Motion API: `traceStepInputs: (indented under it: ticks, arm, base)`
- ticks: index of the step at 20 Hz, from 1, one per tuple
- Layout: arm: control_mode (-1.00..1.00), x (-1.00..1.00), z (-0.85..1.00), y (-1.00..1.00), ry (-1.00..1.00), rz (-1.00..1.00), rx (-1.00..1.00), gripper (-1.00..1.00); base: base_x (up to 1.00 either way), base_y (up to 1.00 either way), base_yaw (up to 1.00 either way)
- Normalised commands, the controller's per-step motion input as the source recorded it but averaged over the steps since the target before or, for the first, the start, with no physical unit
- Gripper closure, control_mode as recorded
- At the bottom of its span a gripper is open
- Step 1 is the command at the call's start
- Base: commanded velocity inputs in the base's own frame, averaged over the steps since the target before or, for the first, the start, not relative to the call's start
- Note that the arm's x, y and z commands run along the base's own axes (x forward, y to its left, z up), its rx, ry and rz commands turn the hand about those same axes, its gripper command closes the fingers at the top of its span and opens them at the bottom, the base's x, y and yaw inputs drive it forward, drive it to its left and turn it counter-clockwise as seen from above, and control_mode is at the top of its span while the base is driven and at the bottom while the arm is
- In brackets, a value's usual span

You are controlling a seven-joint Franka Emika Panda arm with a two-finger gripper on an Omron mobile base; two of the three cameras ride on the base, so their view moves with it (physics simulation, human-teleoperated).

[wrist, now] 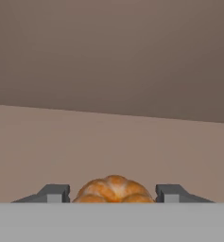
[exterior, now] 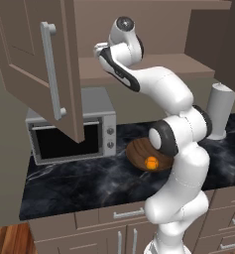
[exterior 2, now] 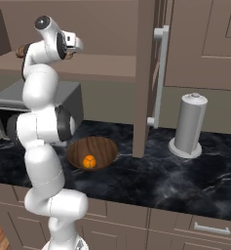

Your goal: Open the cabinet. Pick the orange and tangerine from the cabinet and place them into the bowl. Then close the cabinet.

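Note:
The cabinet stands with its left door swung open, and my arm reaches onto its bottom shelf. In the hand view a lobed orange fruit, the tangerine by its look, sits on the shelf floor between the fingertips. My gripper is open around it, one tip on either side. The hand is level with the shelf. The dark wooden bowl rests on the black counter in front of the robot, with a round orange inside it. Bowl and orange also appear from the right.
The open door hangs edge-on over the counter, its bar handle facing right. A microwave stands at the left under the cabinet. A grey upright cylinder stands on the counter to the right. Drawers run below.

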Motion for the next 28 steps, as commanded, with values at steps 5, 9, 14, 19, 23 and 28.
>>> traceStepInputs:
  ticks: [5,9,14,19,23,28]
  arm:
    - [-1.00,-0.51,0.03,0.00,-0.13,0.00,0.00,1.00]
    - [-1.00,-0.67,0.09,0.00,-0.03,0.00,0.00,1.00]
    - [-1.00,-0.86,0.25,-0.04,0.00,0.00,0.00,1.00]
    - [-1.00,-0.95,0.38,-0.09,0.00,0.00,0.00,1.00]
    - [-1.00,-0.94,0.19,-0.13,0.00,0.00,0.00,1.00]
    - [-1.00,-0.93,0.06,-0.18,0.01,0.00,0.00,1.00]
  base:
    - [0.00,0.00,0.00]
    - [0.00,0.00,0.00]
    - [0.00,0.00,0.00]
    - [0.00,0.00,0.00]
    - [0.00,0.00,0.00]
    - [0.00,0.00,0.00]
